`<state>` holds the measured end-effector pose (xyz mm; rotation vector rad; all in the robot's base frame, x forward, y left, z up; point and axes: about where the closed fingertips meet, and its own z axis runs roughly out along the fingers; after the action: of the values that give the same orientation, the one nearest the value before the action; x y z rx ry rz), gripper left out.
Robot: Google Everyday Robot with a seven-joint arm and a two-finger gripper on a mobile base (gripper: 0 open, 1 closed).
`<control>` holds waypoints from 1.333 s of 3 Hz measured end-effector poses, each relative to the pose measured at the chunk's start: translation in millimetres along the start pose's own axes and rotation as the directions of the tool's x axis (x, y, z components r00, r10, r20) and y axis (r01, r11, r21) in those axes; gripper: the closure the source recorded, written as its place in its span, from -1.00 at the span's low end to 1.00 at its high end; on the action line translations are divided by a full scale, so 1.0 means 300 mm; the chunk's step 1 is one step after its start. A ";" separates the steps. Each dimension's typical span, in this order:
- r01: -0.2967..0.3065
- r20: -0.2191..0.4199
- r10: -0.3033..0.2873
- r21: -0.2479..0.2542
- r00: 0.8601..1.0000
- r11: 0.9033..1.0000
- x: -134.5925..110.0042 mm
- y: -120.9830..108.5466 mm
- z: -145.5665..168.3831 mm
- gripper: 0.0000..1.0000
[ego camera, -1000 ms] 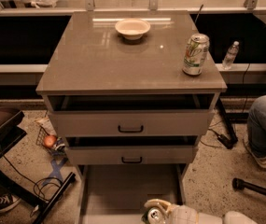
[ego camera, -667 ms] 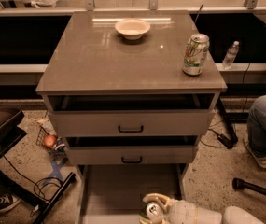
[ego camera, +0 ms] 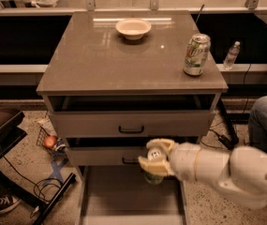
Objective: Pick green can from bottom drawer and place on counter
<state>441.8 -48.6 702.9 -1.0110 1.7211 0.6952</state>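
Above bottom drawer — claw clasping green can, dark, silver-topped.

The end effector clamps the green can high above the floor of the bottom drawer; well beyond it, on the desk, stand a bowl and a soda can.

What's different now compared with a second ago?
The gripper, still holding the green can, has lifted it up out of the bottom drawer to the level of the middle drawer. The bowl and the bigger soda can on the counter have not moved; all three drawers stay open.
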 end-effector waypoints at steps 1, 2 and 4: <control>-0.062 -0.034 0.064 0.055 0.997 0.997 -0.139 -0.118 -0.030 1.00; -0.051 -0.031 0.052 0.052 0.998 0.997 -0.165 -0.119 -0.027 1.00; -0.003 -0.011 0.003 0.038 1.000 0.999 -0.448 -0.177 -0.020 1.00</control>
<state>508.1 -37.8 830.9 -0.9874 1.7393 0.6575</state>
